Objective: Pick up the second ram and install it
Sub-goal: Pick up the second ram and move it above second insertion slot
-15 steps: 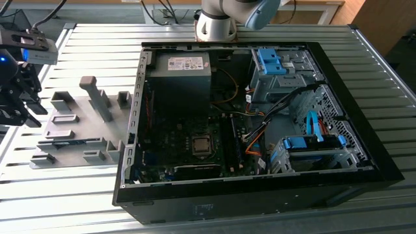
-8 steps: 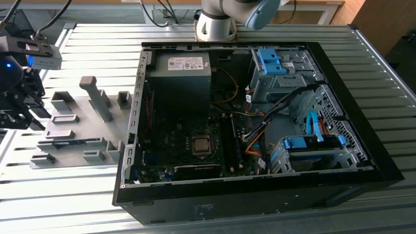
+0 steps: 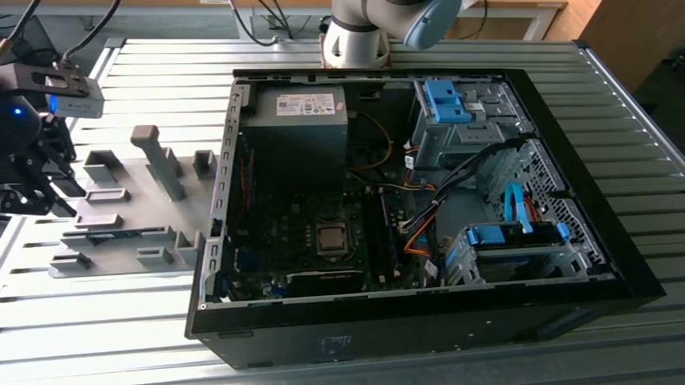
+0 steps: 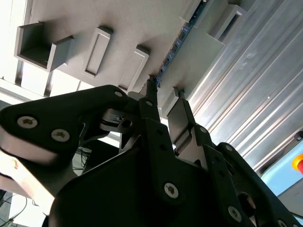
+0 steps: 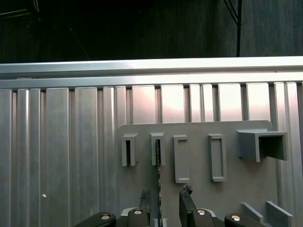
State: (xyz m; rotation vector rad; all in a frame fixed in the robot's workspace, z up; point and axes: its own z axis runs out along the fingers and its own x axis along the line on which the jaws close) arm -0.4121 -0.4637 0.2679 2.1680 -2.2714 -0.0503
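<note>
Straddles second ram (image 5: 158, 179) in grey holder (image 5: 246, 189), gripper (image 5: 165, 193) jaws apart, gripping nothing — may tilt or jam it there if closed off-centre.

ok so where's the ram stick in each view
exterior view: ram stick lies in the grey tray at the exterior view's left.
second wrist view: thin strip on the grey tray ahead of the gripper.
first wrist view: edge-on line between the fingers.
shared landmark: the grey tray.

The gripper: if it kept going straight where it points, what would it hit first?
Likely the second ram in the grey holder, lined up between its open fingers; depth is unclear.
</note>
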